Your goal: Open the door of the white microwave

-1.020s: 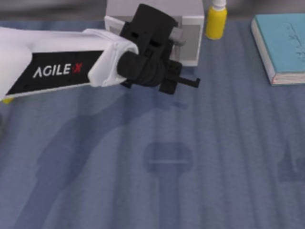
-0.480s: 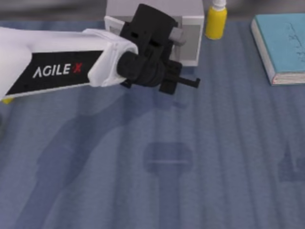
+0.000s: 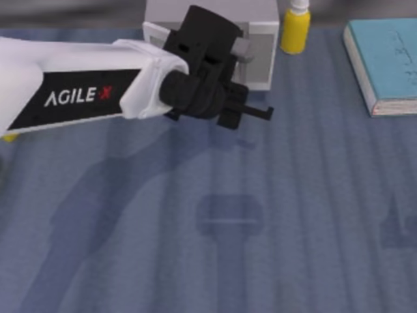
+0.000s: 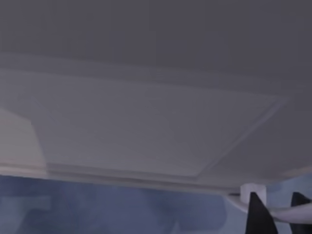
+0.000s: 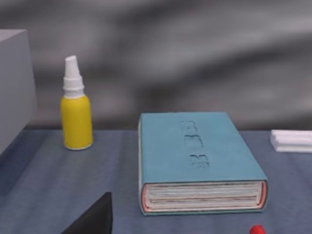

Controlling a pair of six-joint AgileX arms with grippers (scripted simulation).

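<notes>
Small boxy white microwave [image 3: 260, 39] at twelve o'clock, our left gripper [image 3: 251, 112] against its white-framed grey-windowed door [image 4: 146, 126], clamped on the door's handle [image 4: 287, 213], our right gripper's state untellable.

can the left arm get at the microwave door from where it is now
Probably yes. The left gripper is already right at the front of the white microwave, with nothing between it and the door, which fills the left wrist view up close. The yellow bottle stands off to the side.

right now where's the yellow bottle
In the top view the yellow bottle stands upright at the table's far edge, just right of the white microwave and left of the light-blue book.
</notes>
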